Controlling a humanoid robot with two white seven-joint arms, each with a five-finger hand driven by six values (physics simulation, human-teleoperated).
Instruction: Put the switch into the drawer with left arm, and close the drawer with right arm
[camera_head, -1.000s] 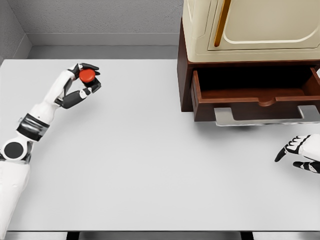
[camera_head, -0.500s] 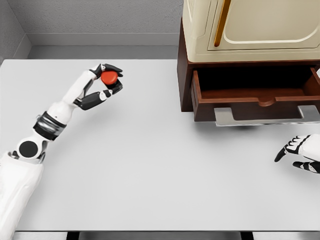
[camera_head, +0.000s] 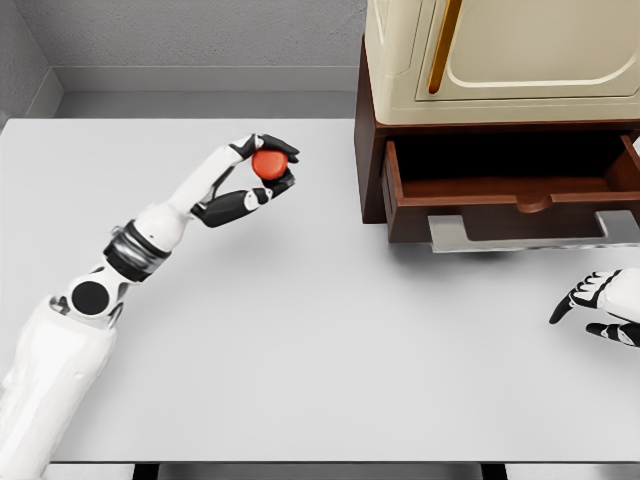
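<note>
Head view, for your log: the left robot hand (camera_head: 252, 182) sits at about 10 o'clock from the middle of the bench (camera_head: 300, 350), raised above its surface, with the white forearm running down to 7 o'clock. Its fingers (camera_head: 232, 207) are curled around the switch (camera_head: 268, 164), a small red round piece pinched between thumb and fingertips; you can see the red top plainly, the underside is hidden by the black finger pads.

Drawer (camera_head: 510, 190): pulled out, brown wood, at 2 o'clock in the frame, with a flat grey handle (camera_head: 530, 232) along its front edge. Its inside is dark, and you cannot make out any contents. It belongs to the brown cabinet (camera_head: 372, 150), which carries a cream-coloured upper unit (camera_head: 500, 50) with a gold vertical bar on its door.

The switch is well apart from the drawer, at 9 o'clock from the drawer's opening, with bare bench between them.

Right robot hand (camera_head: 600, 305): at 4 o'clock near the frame's right edge, just below the drawer handle and apart from it. Fingers loosely spread, pointing down-left, holding nothing. Part of the hand is cut off by the frame.
</note>
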